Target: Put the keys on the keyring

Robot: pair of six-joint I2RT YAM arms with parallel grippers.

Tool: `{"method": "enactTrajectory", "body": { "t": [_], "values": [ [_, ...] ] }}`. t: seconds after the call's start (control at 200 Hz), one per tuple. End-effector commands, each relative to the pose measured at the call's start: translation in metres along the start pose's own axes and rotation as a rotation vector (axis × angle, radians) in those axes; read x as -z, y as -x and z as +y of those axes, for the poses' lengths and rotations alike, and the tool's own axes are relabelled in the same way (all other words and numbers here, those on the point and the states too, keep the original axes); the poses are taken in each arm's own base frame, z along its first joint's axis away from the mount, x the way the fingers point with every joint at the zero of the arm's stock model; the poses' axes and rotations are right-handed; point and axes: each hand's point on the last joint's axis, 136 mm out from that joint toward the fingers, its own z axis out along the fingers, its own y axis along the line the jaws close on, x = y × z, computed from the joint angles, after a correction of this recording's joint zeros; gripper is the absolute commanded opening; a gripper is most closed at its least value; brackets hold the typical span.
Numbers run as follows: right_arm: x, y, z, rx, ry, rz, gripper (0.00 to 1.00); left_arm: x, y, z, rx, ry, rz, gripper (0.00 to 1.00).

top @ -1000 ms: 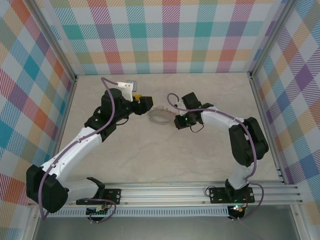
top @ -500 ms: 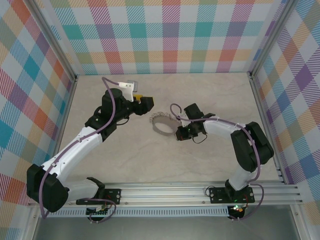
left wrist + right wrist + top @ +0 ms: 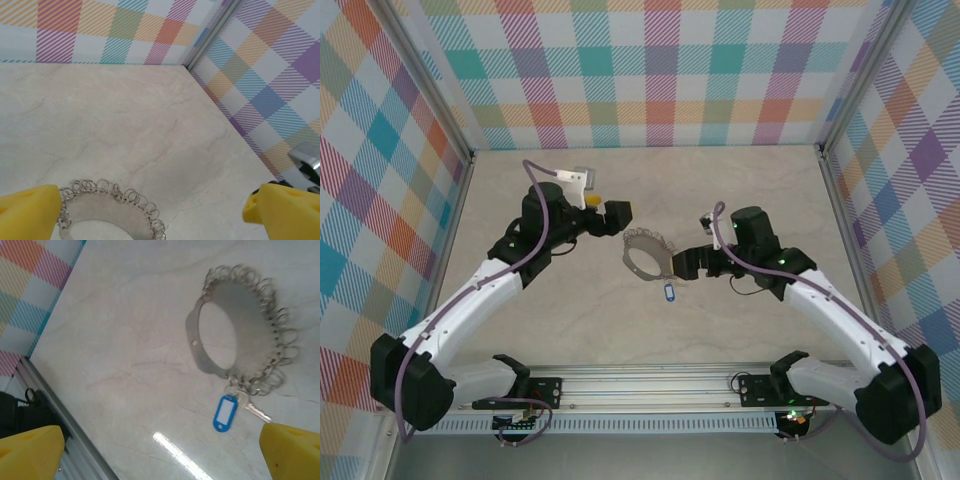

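Observation:
The keyring (image 3: 645, 256), a wide grey metal hoop fringed with small wire loops, lies on the marble table between my two grippers. The keys (image 3: 668, 292), a blue oval tag with a small silver key, lie at the hoop's near edge, touching its loops. From the right wrist, the tag (image 3: 225, 413) and key (image 3: 256, 411) hang off the loops below the keyring (image 3: 192, 342). My right gripper (image 3: 696, 246) stands open just right of the hoop, holding nothing. Behind and left of the hoop, my left gripper (image 3: 605, 205) is open too, with the keyring (image 3: 107, 209) beneath its yellow fingertips (image 3: 27, 212).
Checked walls enclose the table (image 3: 570, 320) on three sides. An aluminium rail (image 3: 720, 385) with both arm bases runs along the near edge. A wall corner post (image 3: 215, 27) stands ahead of the left wrist.
Both grippers have opened. The right arm let go and drew back to the right; the keyring shifted slightly nearer, and the blue tag now lies free at its near edge.

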Motion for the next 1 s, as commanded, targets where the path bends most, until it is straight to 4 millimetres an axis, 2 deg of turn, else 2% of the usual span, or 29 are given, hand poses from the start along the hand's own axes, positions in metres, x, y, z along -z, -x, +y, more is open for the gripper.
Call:
{"method": "enactTrajectory", "body": {
  "t": [0.0,0.095,0.235,0.305,0.4,0.435,0.575,0.685,0.935,0.995],
  "values": [
    [0.020,0.011,-0.024,-0.027,-0.176,-0.064,1.00,0.022,0.014,-0.001,-0.006,0.018,-0.078,1.00],
    [0.039,0.029,-0.050,-0.019,-0.350,-0.158,1.00,0.040,0.022,0.012,-0.006,0.107,-0.152,1.00],
    [0.074,0.060,-0.094,-0.024,-0.644,-0.356,1.00,0.069,0.029,0.043,-0.067,0.295,-0.283,1.00],
    [0.089,0.074,-0.112,-0.041,-0.742,-0.480,1.00,0.080,0.023,0.074,-0.059,0.462,-0.316,1.00],
    [0.101,0.087,-0.135,-0.055,-0.840,-0.622,1.00,0.090,0.008,0.111,-0.172,0.686,-0.215,1.00],
    [0.103,0.088,-0.148,-0.069,-0.893,-0.642,1.00,0.092,0.003,0.124,-0.179,0.744,-0.201,1.00],
    [0.092,0.076,-0.201,-0.086,-1.036,-0.560,1.00,0.100,-0.013,0.166,-0.172,0.807,-0.227,1.00],
    [0.083,0.061,-0.231,-0.098,-1.086,-0.520,1.00,0.102,-0.033,0.196,-0.159,0.847,-0.225,1.00],
    [0.071,0.045,-0.256,-0.048,-1.084,-0.539,1.00,0.080,-0.090,0.242,-0.188,0.863,-0.159,1.00],
    [0.070,0.044,-0.260,-0.030,-1.070,-0.566,1.00,0.076,-0.098,0.249,-0.182,0.858,-0.167,1.00]
  ]
}}
